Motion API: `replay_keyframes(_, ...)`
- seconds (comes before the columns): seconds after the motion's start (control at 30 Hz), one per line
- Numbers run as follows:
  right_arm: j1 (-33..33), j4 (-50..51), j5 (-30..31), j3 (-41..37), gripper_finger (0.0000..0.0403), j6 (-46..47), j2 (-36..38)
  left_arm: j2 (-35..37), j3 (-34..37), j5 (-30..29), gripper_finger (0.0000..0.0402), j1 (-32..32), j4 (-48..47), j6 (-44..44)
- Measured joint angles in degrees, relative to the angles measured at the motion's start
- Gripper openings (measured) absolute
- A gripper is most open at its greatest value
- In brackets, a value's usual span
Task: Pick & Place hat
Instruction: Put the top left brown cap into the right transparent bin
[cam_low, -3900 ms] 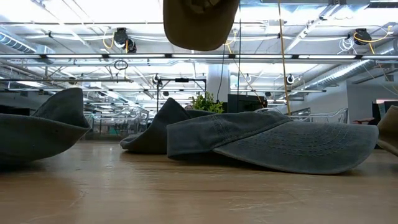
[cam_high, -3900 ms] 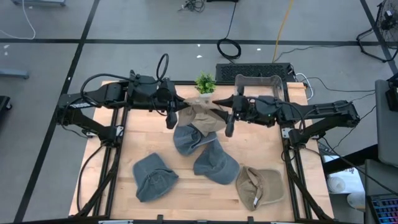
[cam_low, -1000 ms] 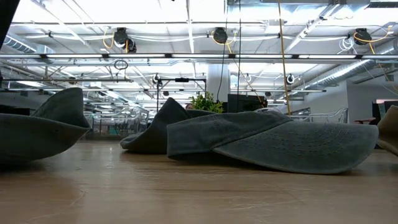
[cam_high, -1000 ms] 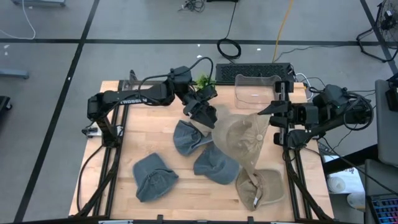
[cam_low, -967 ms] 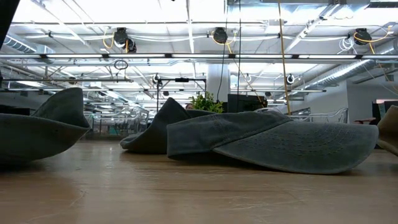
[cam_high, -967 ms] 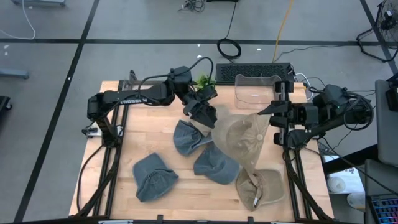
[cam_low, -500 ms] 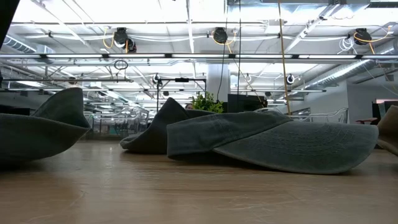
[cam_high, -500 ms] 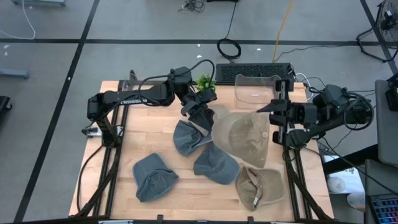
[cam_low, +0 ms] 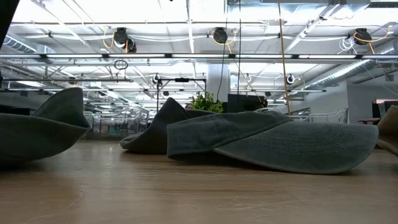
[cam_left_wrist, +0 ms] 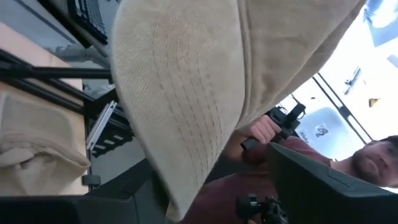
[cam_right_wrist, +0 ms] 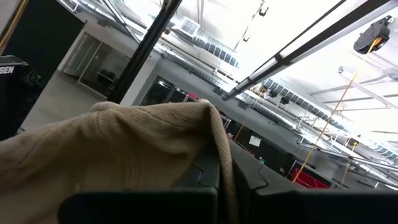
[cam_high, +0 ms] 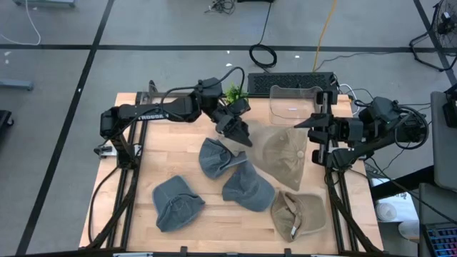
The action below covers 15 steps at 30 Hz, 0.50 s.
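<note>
Tan hat (cam_high: 282, 153) hangs above the tabletop (cam_high: 171, 153) from the right tool. Right tool (cam_high: 308, 128) is clamped tight on its edge; left tool (cam_high: 243, 137) is open at its brim. 3 grey hats (cam_high: 243, 187) lie below.

tan hat (cam_high: 283, 153) in right claw, table (cam_high: 171, 160)

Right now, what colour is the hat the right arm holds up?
Tan hat, clearest in the high view.
</note>
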<state>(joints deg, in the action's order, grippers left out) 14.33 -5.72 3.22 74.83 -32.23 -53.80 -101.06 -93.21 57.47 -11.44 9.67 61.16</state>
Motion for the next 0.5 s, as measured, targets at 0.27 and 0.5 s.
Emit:
replay_keyframes(0.27,0.00,0.01,0.17,-0.02,0.0000,0.00,-0.02,0.00,0.00,0.44,0.0173,0.56,-6.47,-3.56)
replay_keyframes(0.5,0.00,0.21,0.45,-0.06,0.0000,-0.07,-0.27,0.07,-0.01,1.24,0.0038,0.10,-6.00,-4.46)
